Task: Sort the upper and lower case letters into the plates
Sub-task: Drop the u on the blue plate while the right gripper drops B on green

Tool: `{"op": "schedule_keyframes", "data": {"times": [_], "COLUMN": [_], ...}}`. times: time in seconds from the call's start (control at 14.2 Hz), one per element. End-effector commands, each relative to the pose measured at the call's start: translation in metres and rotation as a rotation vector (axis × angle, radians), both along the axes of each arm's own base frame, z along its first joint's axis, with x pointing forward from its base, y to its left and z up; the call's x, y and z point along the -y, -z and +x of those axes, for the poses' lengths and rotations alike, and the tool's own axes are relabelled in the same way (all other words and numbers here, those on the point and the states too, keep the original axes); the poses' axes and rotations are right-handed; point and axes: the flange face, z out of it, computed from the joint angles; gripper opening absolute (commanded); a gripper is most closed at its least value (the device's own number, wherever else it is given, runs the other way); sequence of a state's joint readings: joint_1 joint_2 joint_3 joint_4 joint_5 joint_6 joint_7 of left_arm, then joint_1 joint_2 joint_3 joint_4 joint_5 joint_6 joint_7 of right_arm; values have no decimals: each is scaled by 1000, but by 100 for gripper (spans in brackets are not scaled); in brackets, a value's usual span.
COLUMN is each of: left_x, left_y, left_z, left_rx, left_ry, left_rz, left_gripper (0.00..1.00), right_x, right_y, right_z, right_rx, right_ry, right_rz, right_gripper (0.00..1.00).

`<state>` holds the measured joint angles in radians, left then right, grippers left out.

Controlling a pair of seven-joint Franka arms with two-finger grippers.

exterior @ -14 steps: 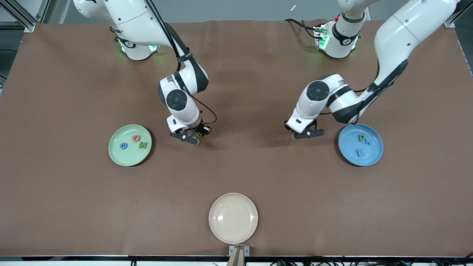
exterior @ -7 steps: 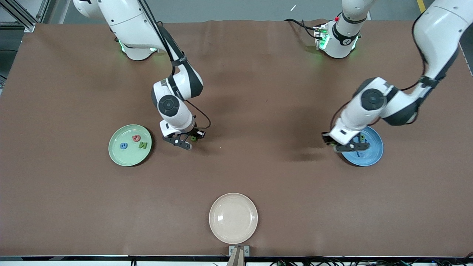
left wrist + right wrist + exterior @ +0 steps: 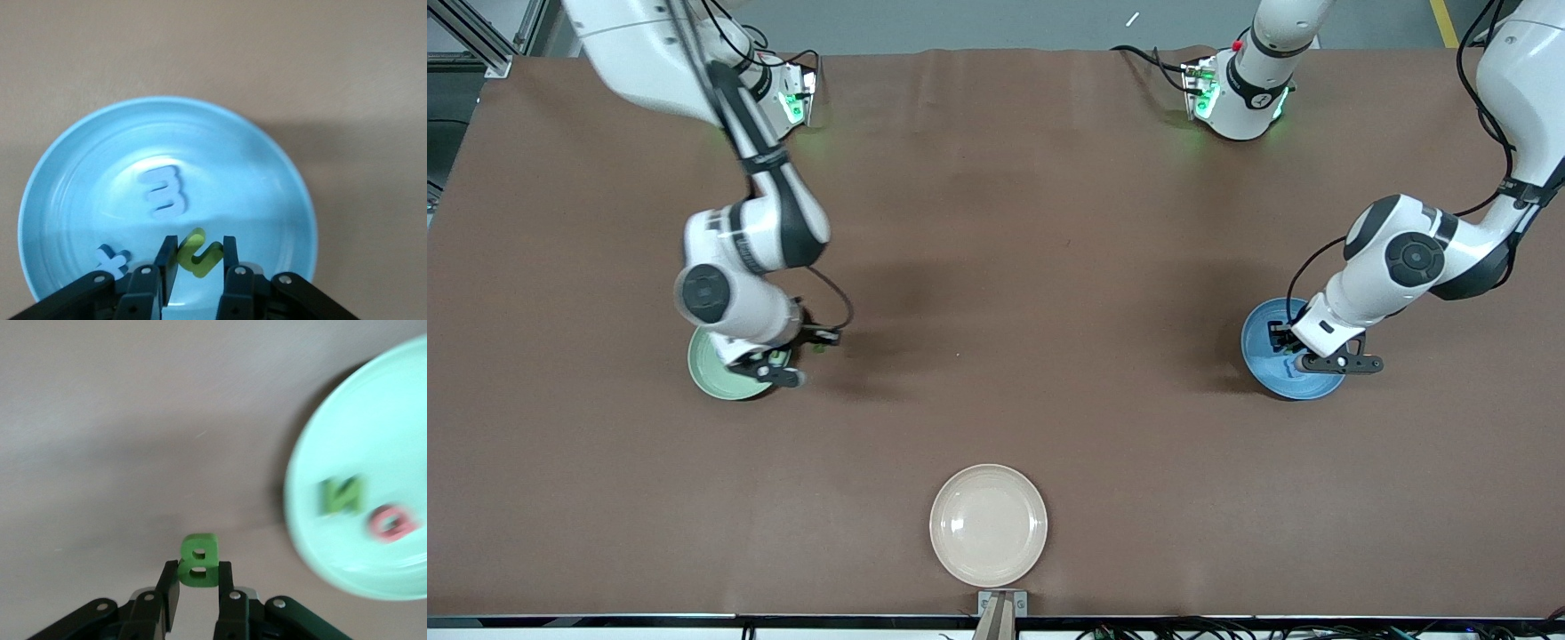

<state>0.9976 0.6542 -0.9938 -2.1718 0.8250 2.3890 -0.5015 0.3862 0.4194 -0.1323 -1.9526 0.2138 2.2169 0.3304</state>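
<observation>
Letters: two are held in the air, the others lie in the two plates.
Blue plate (image 3: pixel 1263 373): at the left arm's end of the table; in it lie a blue "E" (image 3: pixel 162 191) and a small blue letter (image 3: pixel 111 261) well in from the rim.
Left gripper (image 3: pixel 197 267): over the blue plate, fingers closed on a green curved letter (image 3: pixel 198 253).
Mint green plate (image 3: pixel 713 380): at the right arm's end; in it lie a green "N" (image 3: pixel 341 495) and a pink-red letter (image 3: pixel 391 523).
Right gripper (image 3: pixel 198 585): over the table just beside the mint plate's rim, clamped on a green "B" (image 3: pixel 198 559).
Cream plate (image 3: pixel 988 524): nearest to the front camera, well apart from both.
</observation>
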Motion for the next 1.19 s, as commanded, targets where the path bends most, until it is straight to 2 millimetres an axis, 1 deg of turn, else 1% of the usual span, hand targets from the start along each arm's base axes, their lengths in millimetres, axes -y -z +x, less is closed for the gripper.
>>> {"op": "schedule_keyframes", "data": {"times": [0.0, 0.14, 0.28, 0.42, 0.49, 0.56, 0.63, 0.7, 0.84, 1.12], "left_x": [5, 8, 7, 4, 4, 4, 3, 1, -5, -8], "left_y": [12, 14, 21, 25, 25, 25, 24, 22, 17, 6], "left_z": [-6, -7, -9, -10, -10, -10, -9, -8, -7, -3], "left_rx": [-25, -30, -44, -51, -51, -49, -48, -44, -35, -16], "left_ry": [18, 21, 21, 17, 18, 17, 16, 13, 3, -5], "left_rz": [-11, -12, -12, -8, -8, -8, -6, -2, 10, 37], "left_gripper": [7, 7, 8, 11, 14, 22, 52, 99, 100, 100], "right_x": [53, 89, 117, 135, 140, 144, 145, 143, 142, 137], "right_y": [1, 4, 5, 8, 12, 17, 24, 30, 42, 51], "right_z": [2, 7, 12, 16, 17, 19, 19, 20, 20, 20], "right_rx": [-4, 2, 19, 23, 22, 27, 25, 29, 23, 17], "right_ry": [-78, -120, -152, -169, -176, -174, -174, -176, -170, -175], "right_rz": [39, 54, 59, 49, 35, 27, 25, 21, 21, 22], "right_gripper": [1, 1, 1, 1, 1, 1, 2, 2, 2, 2]}}
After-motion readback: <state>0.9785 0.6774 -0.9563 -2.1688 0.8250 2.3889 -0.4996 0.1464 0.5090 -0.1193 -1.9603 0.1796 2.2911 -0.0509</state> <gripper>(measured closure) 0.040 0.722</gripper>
